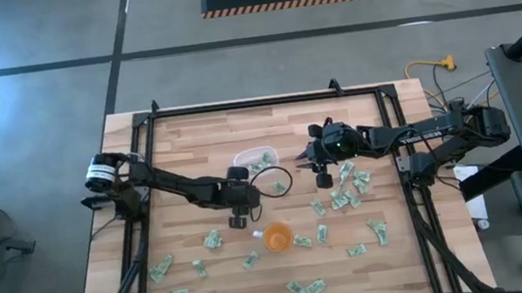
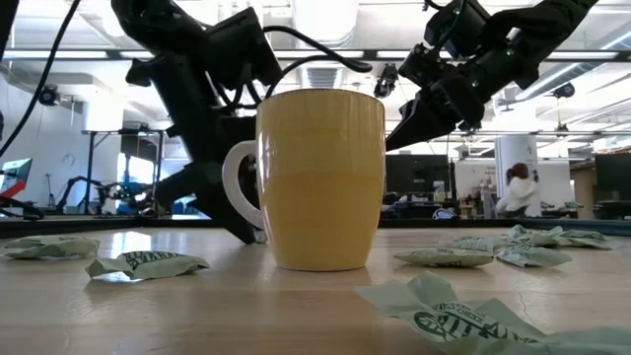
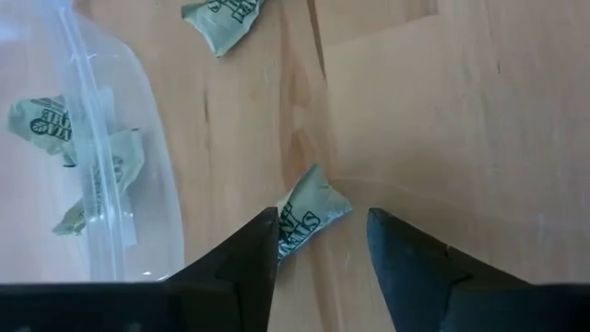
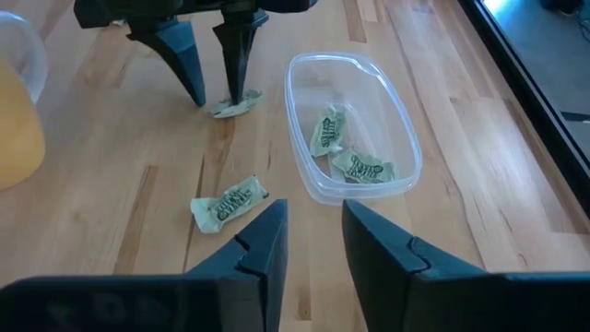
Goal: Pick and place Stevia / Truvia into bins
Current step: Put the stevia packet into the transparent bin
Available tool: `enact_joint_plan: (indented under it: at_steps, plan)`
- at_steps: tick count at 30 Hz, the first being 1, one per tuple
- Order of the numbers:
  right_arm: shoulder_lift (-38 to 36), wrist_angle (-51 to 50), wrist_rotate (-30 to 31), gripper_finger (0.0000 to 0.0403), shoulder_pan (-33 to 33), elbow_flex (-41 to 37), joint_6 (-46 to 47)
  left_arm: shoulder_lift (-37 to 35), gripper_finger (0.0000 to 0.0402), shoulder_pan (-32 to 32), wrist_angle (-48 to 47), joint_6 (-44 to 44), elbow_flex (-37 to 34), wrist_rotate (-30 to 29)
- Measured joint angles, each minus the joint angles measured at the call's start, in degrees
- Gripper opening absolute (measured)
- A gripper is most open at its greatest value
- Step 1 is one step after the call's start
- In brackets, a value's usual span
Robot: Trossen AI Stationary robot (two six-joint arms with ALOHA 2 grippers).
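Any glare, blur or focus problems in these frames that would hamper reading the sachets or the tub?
High view: strong blue-white glare at the upper left corner, off the table; the sachets look tiny. Low view: the cup fills the centre and hides the tub; the nearest sachet is soft. Left wrist view: the clear tub blurs what lies inside. Right wrist view: the tub reads clearly.

tub (image 4: 353, 129): sachets (image 4: 348, 152) inside | one sachet (image 4: 236, 104) beside tub | cup (image 1: 277, 235) nearer front

No fully legible text; only blurred dark green print on the sachets (image 4: 230, 203).
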Motion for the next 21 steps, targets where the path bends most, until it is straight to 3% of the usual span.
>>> enact_joint_plan:
  at_steps: [12,21]
  plan:
    - [0.00,0.01,0.00,0.0087,0.00,0.00,-0.27,-0.13,0.0011,-0.37,-0.20,0.13,-0.02,2.76]
    - [0.00,0.00,0.00,0.0086,0.00,0.00,-0.32,-1.57,0.0001,-1.77,-4.28,-0.31,1.29,2.35]
